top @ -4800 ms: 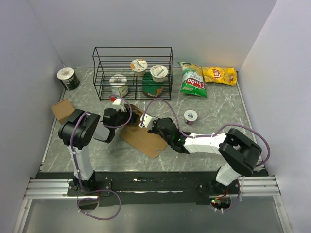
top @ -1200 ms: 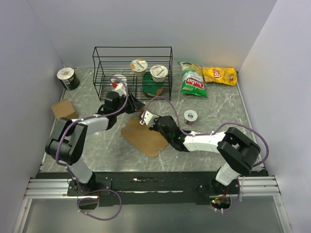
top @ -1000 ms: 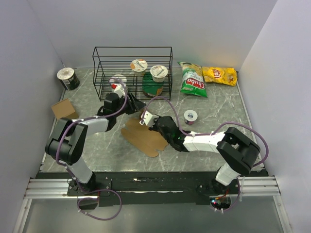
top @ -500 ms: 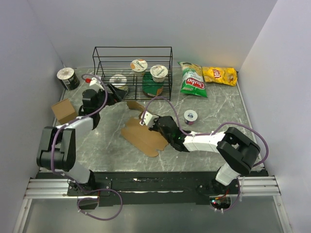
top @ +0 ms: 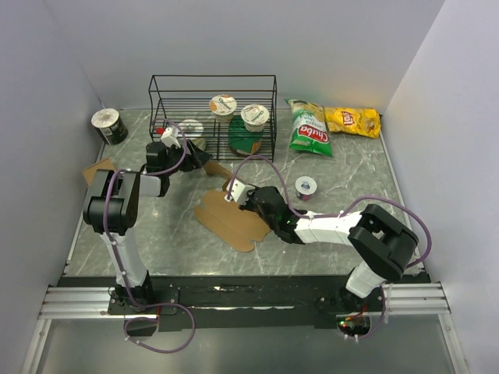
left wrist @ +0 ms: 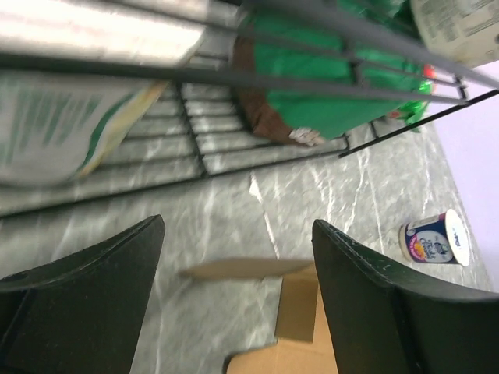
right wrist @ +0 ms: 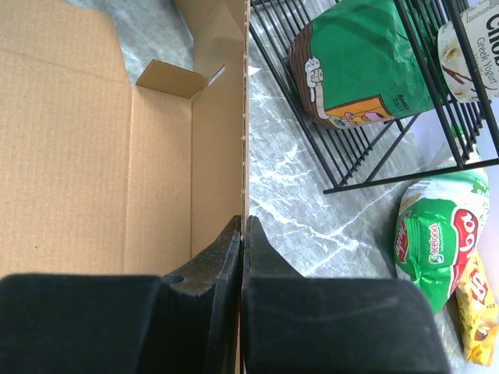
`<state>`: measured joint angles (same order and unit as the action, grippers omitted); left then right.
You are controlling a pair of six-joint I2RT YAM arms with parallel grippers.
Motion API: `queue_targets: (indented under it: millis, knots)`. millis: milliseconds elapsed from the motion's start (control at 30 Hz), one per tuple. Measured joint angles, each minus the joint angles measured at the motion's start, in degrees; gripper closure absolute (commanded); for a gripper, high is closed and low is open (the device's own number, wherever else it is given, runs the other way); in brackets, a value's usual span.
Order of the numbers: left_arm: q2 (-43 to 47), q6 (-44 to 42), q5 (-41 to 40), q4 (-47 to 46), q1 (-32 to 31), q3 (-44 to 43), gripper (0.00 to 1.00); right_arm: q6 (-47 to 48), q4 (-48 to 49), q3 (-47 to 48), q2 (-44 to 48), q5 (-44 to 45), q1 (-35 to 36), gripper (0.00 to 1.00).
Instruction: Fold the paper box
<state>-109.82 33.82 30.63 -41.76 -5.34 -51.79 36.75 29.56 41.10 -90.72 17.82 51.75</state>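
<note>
The paper box (top: 230, 220) is a flat brown die-cut sheet lying mid-table, with one side panel raised upright. My right gripper (top: 234, 192) is shut on the top edge of that raised panel (right wrist: 244, 156), its jaws pressed together on the cardboard (right wrist: 78, 156). My left gripper (top: 203, 158) hovers just left of the sheet's far end, by the wire rack's front. It is open with nothing between its fingers (left wrist: 78, 296). A narrow flap (left wrist: 242, 269) of the sheet sticks out beyond the open jaws above the table.
A black wire rack (top: 212, 117) at the back holds yogurt cups and a green bag (left wrist: 327, 93). A yogurt cup (top: 306, 187) stands right of the sheet. A small brown box (top: 97, 171) and a can (top: 109, 125) sit left. Chip bags (top: 309, 128) lie back right.
My left gripper opened, moved away from the sheet's far flap and pulled back left toward the rack front. The flap dropped lower. My right gripper kept its pinch and place.
</note>
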Motion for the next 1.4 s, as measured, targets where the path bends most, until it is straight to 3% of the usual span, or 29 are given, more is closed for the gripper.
queue_targets:
  millis: [233, 500, 833, 1400]
  knots:
    - [-5.2, -0.2, 2.7, -3.0, -0.1, -3.3, 0.19, 0.0, 0.0, 0.0, 0.0, -0.3, 0.0, 1.00]
    - [-6.4, -0.4, 8.5, -3.2, -0.1, -5.4, 0.33, 0.0, 0.0, 0.0, 0.0, -0.3, 0.0, 1.00]
    - [-6.1, 3.2, 15.6, -17.7, 0.7, 4.0, 0.45, 0.2, -0.1, 0.0, 0.0, 0.0, 0.0, 1.00]
    - [-4.1, 15.2, 19.8, -30.3, -2.3, 13.6, 0.46, 0.7, -0.4, 0.2, -0.1, 0.6, -0.2, 1.00]
